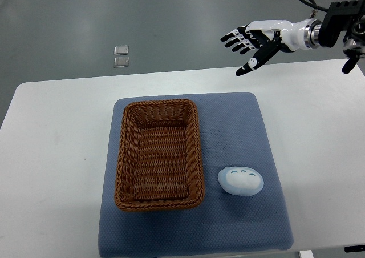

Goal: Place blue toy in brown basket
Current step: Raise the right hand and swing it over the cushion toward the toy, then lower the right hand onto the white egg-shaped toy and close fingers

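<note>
So far nothing is held by the right hand [251, 44], its fingers spread wide up high, while the blue toy [240, 180] is left on the mat [268, 155] just beside the empty basket [160, 154].

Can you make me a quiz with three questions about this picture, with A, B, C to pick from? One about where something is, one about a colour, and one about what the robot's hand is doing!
1. Where is the blue toy?
A. inside the basket
B. on the mat, right of the basket
C. in the robot's hand

2. What colour is the mat?
A. red
B. green
C. blue-grey

3. What is the right hand doing?
A. open, holding nothing
B. squeezing the toy
C. lifting the basket

Answers: 1 B, the toy lies on the mat beside the brown basket. 2 C, the cloth looks blue-grey. 3 A, its fingers are spread above the table's far edge.
</note>
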Robot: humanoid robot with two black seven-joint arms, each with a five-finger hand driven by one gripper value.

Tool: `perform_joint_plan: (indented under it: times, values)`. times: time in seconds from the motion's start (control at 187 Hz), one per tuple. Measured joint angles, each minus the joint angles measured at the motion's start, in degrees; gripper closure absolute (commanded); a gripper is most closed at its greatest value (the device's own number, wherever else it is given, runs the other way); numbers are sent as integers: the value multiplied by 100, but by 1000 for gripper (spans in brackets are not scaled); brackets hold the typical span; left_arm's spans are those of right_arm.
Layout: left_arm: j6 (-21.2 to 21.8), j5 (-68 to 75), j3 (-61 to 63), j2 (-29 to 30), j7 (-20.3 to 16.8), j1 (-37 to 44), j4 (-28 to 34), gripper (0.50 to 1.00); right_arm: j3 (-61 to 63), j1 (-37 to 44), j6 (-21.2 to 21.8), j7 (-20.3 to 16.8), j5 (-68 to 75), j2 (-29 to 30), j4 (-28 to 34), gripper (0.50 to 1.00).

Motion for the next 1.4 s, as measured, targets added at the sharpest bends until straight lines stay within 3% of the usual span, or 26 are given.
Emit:
perform_joint_plan:
  times: [0.102, 0.241, 0.621, 0.894, 1.402]
  values:
    - [0, 0, 0, 0, 0, -27, -40, 500, -1023, 929, 382, -335, 21, -451, 722, 583]
    - [0, -1, 0, 0, 0, -41, -71, 500, -2001, 1929, 498, -662, 143, -785, 1531, 583]
    - [0, -15, 8, 0, 0, -44, -61, 500, -3323, 3494, 507, -1101, 1625, -966, 2691, 583]
    - [0, -16, 6, 0, 0, -44, -21, 500, -3362, 3086, 438, -968, 1820, -1256, 3089, 583]
    - [0, -16, 40, 0, 0, -42, -12, 500, -3288, 1724, -484, -584, 1649, -1298, 3237, 587]
